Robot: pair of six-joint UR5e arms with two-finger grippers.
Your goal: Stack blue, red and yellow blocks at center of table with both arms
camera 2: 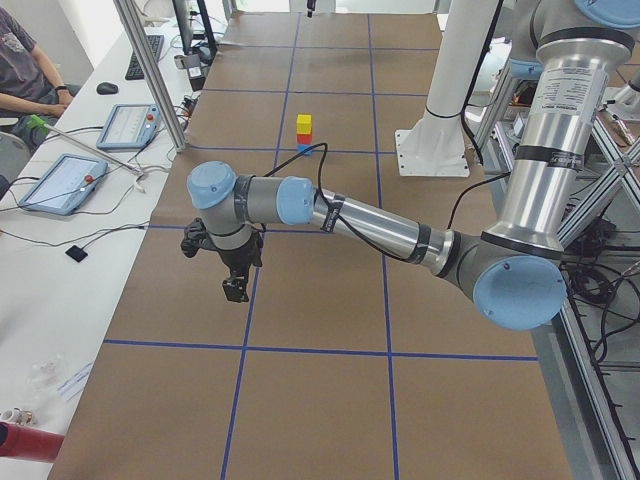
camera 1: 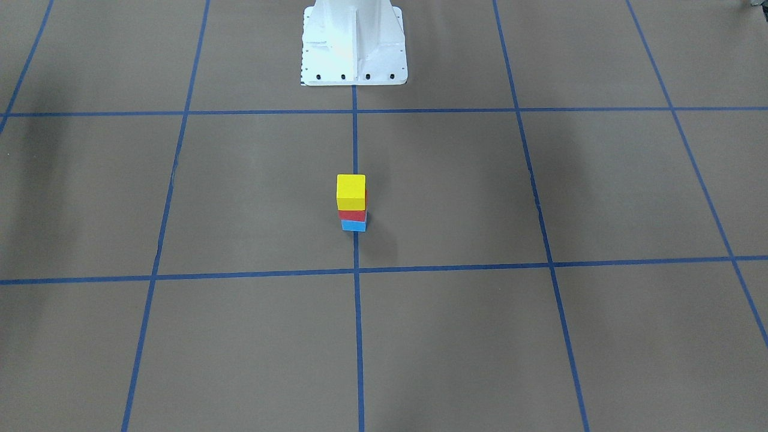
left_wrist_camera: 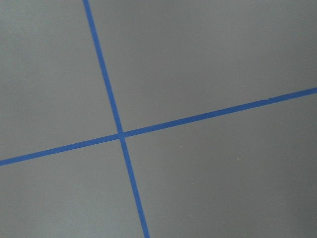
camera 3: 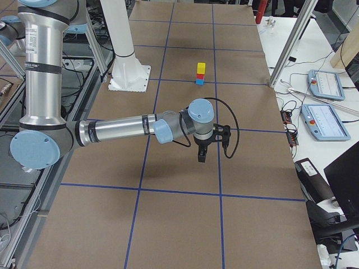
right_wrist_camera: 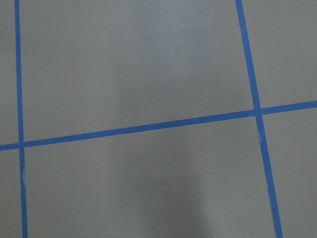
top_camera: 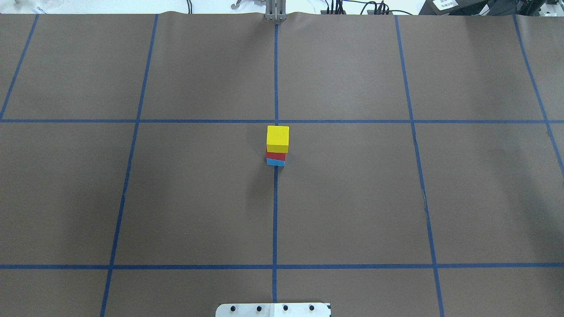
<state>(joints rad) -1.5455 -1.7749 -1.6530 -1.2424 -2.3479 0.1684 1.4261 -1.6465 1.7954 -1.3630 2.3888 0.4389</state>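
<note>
A stack of three blocks stands at the table's centre on the middle blue line: the yellow block (top_camera: pixel 277 138) on top, the red block (top_camera: pixel 276 156) under it, the blue block (top_camera: pixel 275 162) at the bottom. The stack also shows in the front view (camera 1: pixel 351 201) and far off in both side views. My left gripper (camera 2: pixel 234 287) shows only in the exterior left view, high over the table's left end, and I cannot tell whether it is open or closed. My right gripper (camera 3: pixel 202 156) shows in the exterior right view and at the top edge of the left one, over the right end, whether open or closed unclear. Both are far from the stack.
The table is brown paper with a blue tape grid (top_camera: pixel 275 220). The robot's white base (camera 1: pixel 354 45) stands at the table's near edge. Tablets and cables (camera 2: pixel 60 180) lie on a side bench with a seated operator (camera 2: pixel 20 70). The wrist views show only paper and tape.
</note>
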